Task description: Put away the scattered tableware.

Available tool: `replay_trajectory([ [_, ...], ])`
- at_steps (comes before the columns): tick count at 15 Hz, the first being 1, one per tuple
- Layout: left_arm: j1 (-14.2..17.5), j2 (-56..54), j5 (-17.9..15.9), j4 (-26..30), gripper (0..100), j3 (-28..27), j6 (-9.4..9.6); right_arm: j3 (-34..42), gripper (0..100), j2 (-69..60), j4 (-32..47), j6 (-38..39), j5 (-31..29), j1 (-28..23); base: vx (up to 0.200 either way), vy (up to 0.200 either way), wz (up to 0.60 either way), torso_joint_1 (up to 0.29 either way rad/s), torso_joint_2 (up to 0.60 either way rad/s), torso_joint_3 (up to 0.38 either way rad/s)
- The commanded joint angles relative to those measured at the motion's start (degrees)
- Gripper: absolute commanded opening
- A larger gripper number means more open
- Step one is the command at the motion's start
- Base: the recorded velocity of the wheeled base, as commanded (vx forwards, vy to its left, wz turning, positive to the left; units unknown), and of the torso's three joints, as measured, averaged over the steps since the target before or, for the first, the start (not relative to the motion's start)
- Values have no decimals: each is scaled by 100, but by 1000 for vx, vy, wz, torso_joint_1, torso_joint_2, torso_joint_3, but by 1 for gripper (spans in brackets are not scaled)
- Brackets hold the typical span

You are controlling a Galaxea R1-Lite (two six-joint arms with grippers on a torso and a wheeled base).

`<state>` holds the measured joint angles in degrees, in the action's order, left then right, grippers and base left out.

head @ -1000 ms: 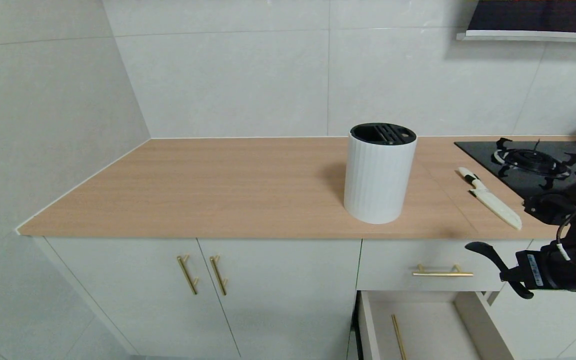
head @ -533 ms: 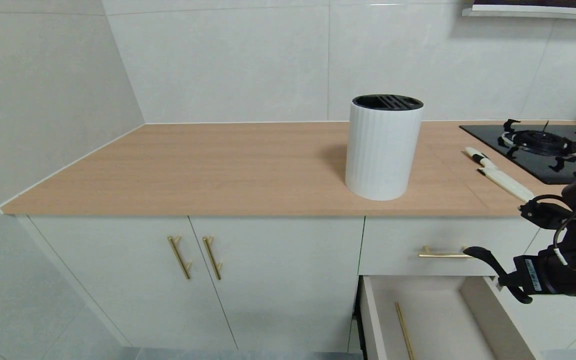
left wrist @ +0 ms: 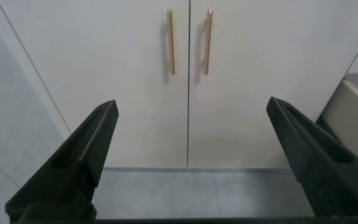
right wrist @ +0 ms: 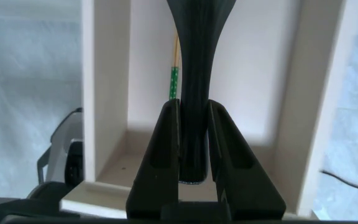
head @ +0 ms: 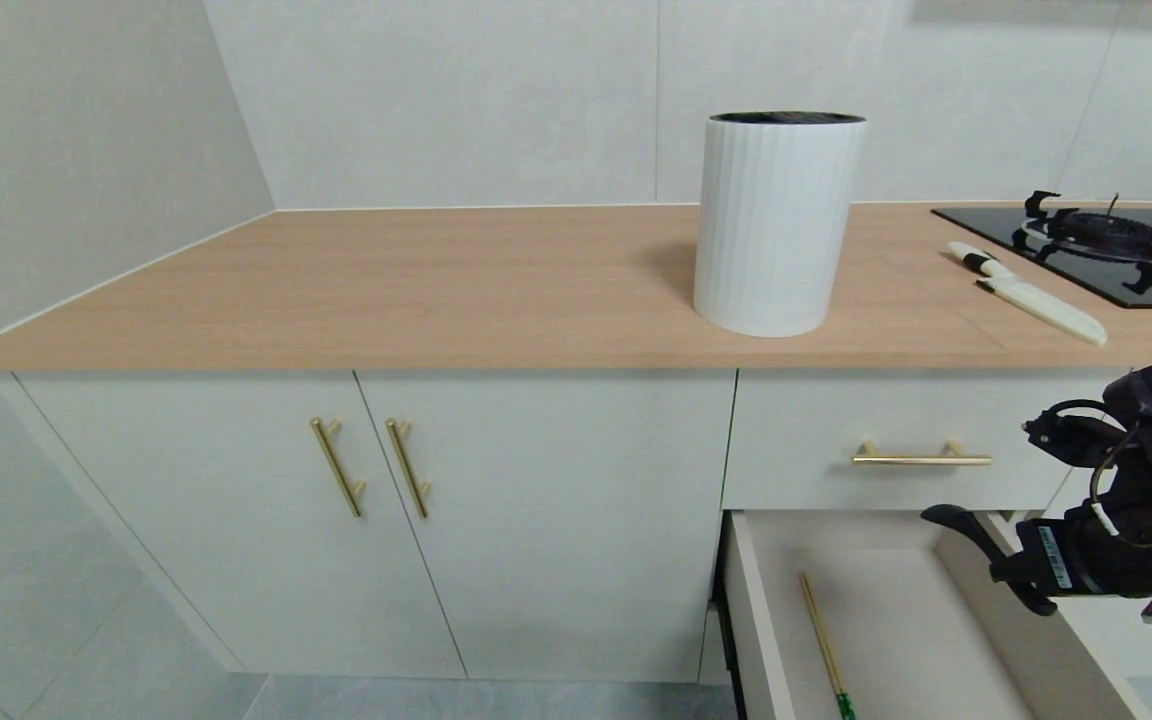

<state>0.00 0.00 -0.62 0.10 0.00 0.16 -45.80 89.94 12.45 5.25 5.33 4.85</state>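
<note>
My right gripper [head: 1021, 578] is shut on a black utensil [head: 966, 532], whose curved end sticks out toward the open drawer [head: 748, 600]. In the right wrist view the fingers [right wrist: 166, 149] clamp the black utensil [right wrist: 194, 56] above the drawer's [right wrist: 104, 93] inside. A wooden chopstick with a green end [head: 822, 640] lies on the drawer floor, toward the drawer's left side. A white knife [head: 1031, 295] lies on the counter right of the white ribbed holder [head: 776, 225]. My left gripper [left wrist: 191, 109] is open and holds nothing, facing the cabinet doors [left wrist: 188, 81].
A black gas hob [head: 1106, 240] sits at the counter's far right. The wooden counter [head: 436, 290] left of the holder is bare. A shut drawer with a gold handle [head: 921, 459] sits above the open one. Tiled walls close the back and left.
The whole head picture has shifted: the camera has dropped, so the counter sits higher and more of the drawer shows. My right gripper still holds the black utensil over the drawer.
</note>
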Motion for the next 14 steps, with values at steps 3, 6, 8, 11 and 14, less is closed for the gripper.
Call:
replay_trajectory([
  [3, 0, 0, 1, -1, 100, 0, 2, 62, 0, 146, -23, -7, 3, 33, 0, 0, 0, -95, 443, 354],
  [6, 0, 0, 1, -1, 100, 0, 2, 159, 0, 208, -234, -16, 3, 42, 0, 0, 0, -48, 447, 388],
  [8, 0, 0, 1, -1, 100, 0, 2, 177, 0, 234, -251, -16, -5, 69, 0, 0, 0, -17, 219, 207],
  [11, 0, 0, 1, -1, 100, 0, 2, 203, 0, 287, -251, -16, -5, 156, 0, 0, 0, -3, 50, 42],
  [14, 0, 0, 1, -1, 100, 0, 2, 203, 0, 551, -251, -16, -5, 192, 0, 0, 0, 0, 0, 0],
])
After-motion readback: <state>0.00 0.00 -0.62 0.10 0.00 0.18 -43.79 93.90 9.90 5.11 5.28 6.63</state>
